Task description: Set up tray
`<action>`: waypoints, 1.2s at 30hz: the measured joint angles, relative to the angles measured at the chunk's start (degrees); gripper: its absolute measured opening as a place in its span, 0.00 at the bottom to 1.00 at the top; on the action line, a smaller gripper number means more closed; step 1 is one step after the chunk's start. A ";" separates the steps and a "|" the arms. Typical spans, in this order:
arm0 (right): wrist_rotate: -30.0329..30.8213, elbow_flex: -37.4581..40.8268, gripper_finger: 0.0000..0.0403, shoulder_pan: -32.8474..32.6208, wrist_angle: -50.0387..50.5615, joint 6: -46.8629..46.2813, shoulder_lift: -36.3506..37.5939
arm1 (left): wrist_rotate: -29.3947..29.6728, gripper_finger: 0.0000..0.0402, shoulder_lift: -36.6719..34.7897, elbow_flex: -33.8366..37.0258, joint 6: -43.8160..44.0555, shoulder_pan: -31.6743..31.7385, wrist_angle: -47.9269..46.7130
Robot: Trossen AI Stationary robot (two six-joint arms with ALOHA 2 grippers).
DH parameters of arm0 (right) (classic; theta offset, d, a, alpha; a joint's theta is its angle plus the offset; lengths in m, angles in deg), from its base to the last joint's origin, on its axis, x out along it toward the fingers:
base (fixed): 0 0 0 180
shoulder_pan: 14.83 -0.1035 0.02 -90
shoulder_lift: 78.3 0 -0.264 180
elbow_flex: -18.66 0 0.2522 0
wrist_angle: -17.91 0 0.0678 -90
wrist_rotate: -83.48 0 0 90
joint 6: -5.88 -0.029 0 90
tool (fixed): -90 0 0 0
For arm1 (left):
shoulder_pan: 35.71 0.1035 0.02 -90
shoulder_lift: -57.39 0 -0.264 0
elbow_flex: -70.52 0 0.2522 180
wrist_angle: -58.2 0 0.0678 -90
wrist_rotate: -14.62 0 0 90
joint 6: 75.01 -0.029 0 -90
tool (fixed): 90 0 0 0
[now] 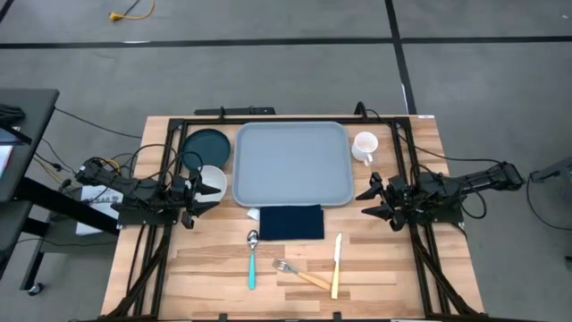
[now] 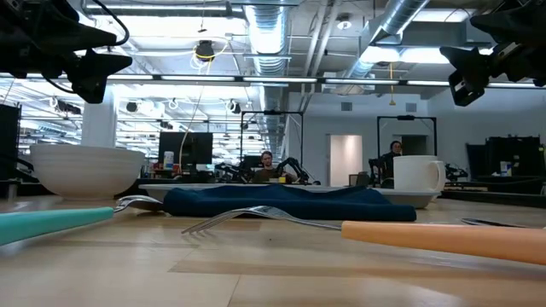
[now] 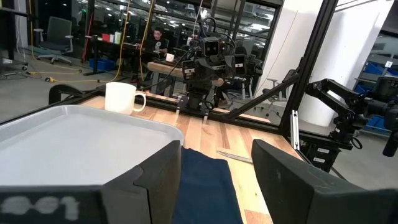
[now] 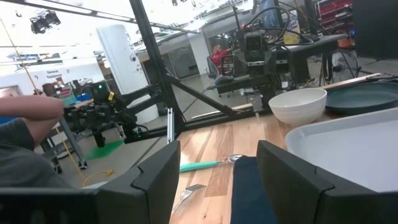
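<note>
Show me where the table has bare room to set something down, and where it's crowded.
The tray itself is empty, the largest free surface. Bare wood also lies right of the knife and left of the spoon. It is crowded left of the tray, where plate, bowl and left gripper cluster, and around the napkin and fork.

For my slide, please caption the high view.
Empty tray mid-table; left pincer and right pincer wait open beside it.

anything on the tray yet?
No. The tray is bare in the high view; the plate, bowl and mug sit beside it, the napkin at its near edge.
</note>
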 joint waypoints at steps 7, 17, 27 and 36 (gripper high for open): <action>0.02 -0.01 0.51 0.00 0.00 0.00 -0.02 | 0.02 0.47 0.00 0.00 0.00 -0.02 0.02; 0.02 0.00 0.51 0.00 0.00 0.00 -0.01 | 0.01 0.47 0.01 0.00 0.00 -0.01 0.01; 0.02 0.00 0.51 0.00 0.00 0.00 -0.02 | 0.00 0.47 0.02 0.00 0.00 -0.01 0.02; 0.01 0.00 0.51 0.00 0.00 0.00 0.00 | -0.08 0.47 0.01 0.00 -2.17 -0.02 0.00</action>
